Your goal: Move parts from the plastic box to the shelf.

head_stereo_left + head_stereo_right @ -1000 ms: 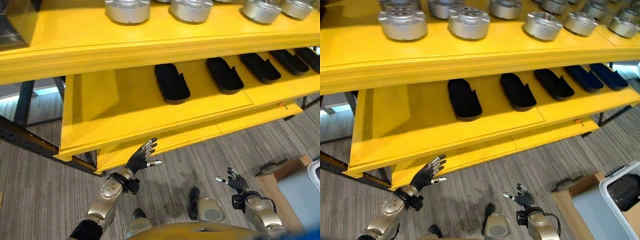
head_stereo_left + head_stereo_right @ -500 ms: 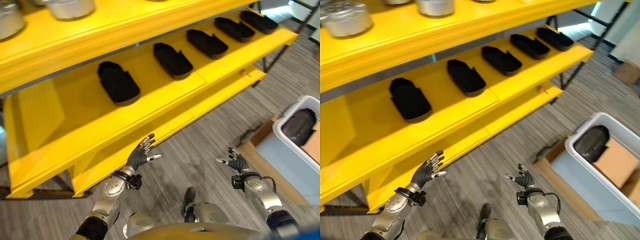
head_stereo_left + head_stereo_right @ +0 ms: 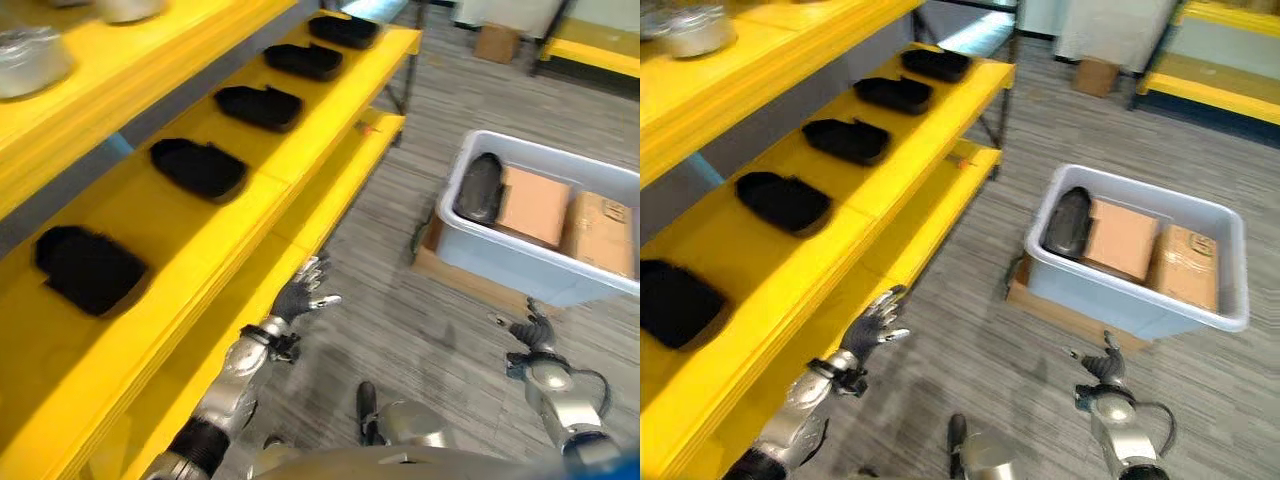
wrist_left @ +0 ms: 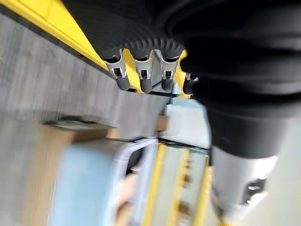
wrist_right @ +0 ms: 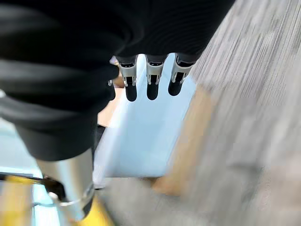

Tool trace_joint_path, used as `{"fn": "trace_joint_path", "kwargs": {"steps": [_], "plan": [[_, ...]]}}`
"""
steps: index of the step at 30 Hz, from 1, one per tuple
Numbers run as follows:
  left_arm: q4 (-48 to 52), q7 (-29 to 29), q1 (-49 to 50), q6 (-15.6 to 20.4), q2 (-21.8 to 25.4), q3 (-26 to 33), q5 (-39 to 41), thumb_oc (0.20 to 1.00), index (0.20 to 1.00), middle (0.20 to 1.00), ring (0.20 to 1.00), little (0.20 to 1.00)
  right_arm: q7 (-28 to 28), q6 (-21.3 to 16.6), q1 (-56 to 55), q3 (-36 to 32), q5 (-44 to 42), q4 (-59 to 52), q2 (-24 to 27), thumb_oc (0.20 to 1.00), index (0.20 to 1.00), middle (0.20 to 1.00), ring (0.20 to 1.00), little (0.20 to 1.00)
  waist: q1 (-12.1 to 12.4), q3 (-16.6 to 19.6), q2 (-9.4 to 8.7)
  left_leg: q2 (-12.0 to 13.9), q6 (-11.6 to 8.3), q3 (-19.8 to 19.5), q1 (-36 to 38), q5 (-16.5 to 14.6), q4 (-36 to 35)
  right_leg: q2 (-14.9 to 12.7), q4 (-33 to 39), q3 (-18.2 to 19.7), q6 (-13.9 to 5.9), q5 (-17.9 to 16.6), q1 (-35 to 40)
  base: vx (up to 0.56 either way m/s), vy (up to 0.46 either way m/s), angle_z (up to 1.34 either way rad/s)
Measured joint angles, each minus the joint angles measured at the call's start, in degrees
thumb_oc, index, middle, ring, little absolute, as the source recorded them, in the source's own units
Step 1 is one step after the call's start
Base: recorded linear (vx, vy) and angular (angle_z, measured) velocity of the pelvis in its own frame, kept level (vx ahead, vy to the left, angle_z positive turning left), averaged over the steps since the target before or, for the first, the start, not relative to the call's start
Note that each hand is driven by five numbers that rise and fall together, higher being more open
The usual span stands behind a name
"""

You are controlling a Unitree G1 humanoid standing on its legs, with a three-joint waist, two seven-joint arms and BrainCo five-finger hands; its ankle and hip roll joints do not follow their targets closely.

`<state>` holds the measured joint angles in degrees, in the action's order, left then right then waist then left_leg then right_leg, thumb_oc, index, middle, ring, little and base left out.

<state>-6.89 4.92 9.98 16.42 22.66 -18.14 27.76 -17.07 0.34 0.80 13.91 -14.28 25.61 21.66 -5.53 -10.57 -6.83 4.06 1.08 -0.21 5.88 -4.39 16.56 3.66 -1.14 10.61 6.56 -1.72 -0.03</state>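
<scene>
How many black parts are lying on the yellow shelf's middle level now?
5 on the yellow shelf, in a row: nearest part, second, third, fourth, farthest. More may lie beyond the picture's edge.

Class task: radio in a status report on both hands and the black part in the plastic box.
Left hand, right hand open, empty. Black part in plastic box beside cartons. Nothing blocking.

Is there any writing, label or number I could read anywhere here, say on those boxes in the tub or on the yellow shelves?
No text can be read.
Right-hand brown cardboard box in the pale grey plastic box: faint dark marks, too blurred to read.
Other brown cardboard box: no print visible.
Yellow shelf and black moulded parts: no labels visible.
</scene>
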Motion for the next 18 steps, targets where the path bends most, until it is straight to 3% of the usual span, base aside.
{"fn": "trace_joint_path", "kwargs": {"steps": [1, 2, 3, 4, 6, 7, 8, 10, 15, 18], "plan": [[-3.17, 1.34, -2.77, -1.07, -0.17, -0.55, -0.13, 1.000, 1.000, 1.000, 1.000, 1.000, 2.11, 0.15, -2.94, -1.68, 0.40, -3.54, -0.27, 1.000, 1.000, 1.000, 1.000, 1.000, -2.03, -1.25, 1.23, -0.67, -3.73, 2.64, -3.56, -2.49, -1.96, -1.95, 2.16, -3.64, -0.50, -0.81, 1.57, 0.24, 0.007, -0.49], [-5.79, 2.11, -6.60, -1.22, -0.82, -0.20, -0.09, 1.000, 1.000, 1.000, 1.000, 1.000, 3.03, 0.79, -9.59, -2.33, 0.39, -4.65, 2.31, 1.000, 1.000, 1.000, 1.000, 1.000, -5.52, -1.49, 4.28, -1.03, -2.53, 9.91, -8.54, 4.36, -5.79, -0.86, 0.81, -6.86, -0.68, 0.46, 1.72, 0.21, 0.005, -0.16], [-5.63, 2.43, -7.52, -1.08, -1.09, -0.17, -0.07, 1.000, 1.000, 1.000, 1.000, 1.000, 3.23, 1.35, -11.83, -2.10, 0.39, -4.44, 3.42, 1.000, 1.000, 1.000, 1.000, 1.000, -6.37, -1.29, 6.37, -0.96, -2.27, 12.24, -10.92, 9.57, -6.60, 0.80, 0.42, -8.06, -0.80, 1.19, 1.79, 0.23, 0.012, 0.90], [-6.05, 3.12, -8.90, -0.82, -1.22, -0.20, -0.09, 1.000, 1.000, 1.000, 1.000, 1.000, 3.27, 1.77, -14.44, -0.44, 0.42, -3.91, 2.84, 1.000, 1.000, 1.000, 1.000, 1.000, -7.16, -0.88, 7.47, 0.31, -3.67, 16.26, -11.79, 4.83, -9.19, 1.66, -0.30, -10.93, -0.20, 3.41, 1.05, 0.23, 0.016, 0.59], [-6.79, 3.52, -9.05, -0.90, -1.23, -0.45, -0.11, 1.000, 1.000, 1.000, 1.000, 1.000, 3.51, 1.44, -12.27, 1.93, 0.51, -3.64, 0.93, 1.000, 1.000, 1.000, 1.000, 1.000, -3.78, -1.44, 8.24, -0.04, -6.19, 16.16, -11.92, 4.89, -12.61, 2.06, -5.29, -12.35, -1.60, 6.04, -2.41, 0.31, 0.080, -0.21], [-5.93, 3.39, -7.26, -1.03, 0.36, -0.65, -0.11, 1.000, 1.000, 1.000, 1.000, 1.000, 4.23, 1.50, -9.36, 3.32, 0.66, -2.25, -1.36, 1.000, 1.000, 1.000, 1.000, 1.000, -0.35, -2.79, 6.28, 0.25, -10.55, 18.08, -11.24, 5.82, -8.75, 0.86, -13.92, -14.77, -0.47, 10.11, -4.03, 0.25, 0.116, -1.17], [-5.89, 3.39, -4.87, -0.97, 2.17, -1.47, -0.13, 1.000, 1.000, 1.000, 1.000, 1.000, 5.06, 1.23, -8.78, 3.61, 0.99, -2.53, -2.72, 1.000, 1.000, 1.000, 1.000, 1.000, 2.56, -2.57, 3.15, -2.16, -9.20, 15.29, -10.49, 5.62, -5.24, -1.17, -12.57, -10.90, 0.76, 12.29, -1.87, 0.13, 0.080, -1.13], [-6.27, 3.45, -3.03, -2.23, 1.09, -2.14, -0.15, 1.000, 1.000, 1.000, 1.000, 1.000, 5.66, 0.41, -4.73, 3.33, 2.28, -4.44, -1.13, 1.000, 1.000, 1.000, 1.000, 1.000, 2.49, -2.98, 5.06, -3.08, -5.86, 8.73, -11.26, 3.98, -5.92, -1.21, -9.38, -9.10, -0.45, 10.80, 1.18, 0.22, 0.152, -0.49], [-6.95, 3.46, -4.78, -1.53, -0.91, -2.03, -0.23, 1.000, 1.000, 1.000, 1.000, 1.000, 7.53, 0.27, -1.95, 3.42, 2.72, -4.88, 1.29, 1.000, 1.000, 1.000, 1.000, 1.000, 1.79, -2.59, 7.47, -2.85, -1.57, 9.90, -8.03, 6.41, -16.17, -1.57, -8.75, -9.23, -2.78, 12.04, 1.97, 0.17, 0.122, -0.06], [-6.90, 3.46, -4.81, -0.78, -0.71, -2.03, -0.28, 1.000, 1.000, 1.000, 1.000, 1.000, 7.96, 0.54, -3.21, 4.83, 2.91, -6.33, 1.29, 1.000, 1.000, 1.000, 1.000, 1.000, 1.75, -2.20, 6.17, -4.12, 1.04, 12.21, -6.35, 8.70, -19.53, -2.95, -9.90, -8.92, -5.16, 13.41, 1.33, 0.13, 0.063, -0.17]]}}
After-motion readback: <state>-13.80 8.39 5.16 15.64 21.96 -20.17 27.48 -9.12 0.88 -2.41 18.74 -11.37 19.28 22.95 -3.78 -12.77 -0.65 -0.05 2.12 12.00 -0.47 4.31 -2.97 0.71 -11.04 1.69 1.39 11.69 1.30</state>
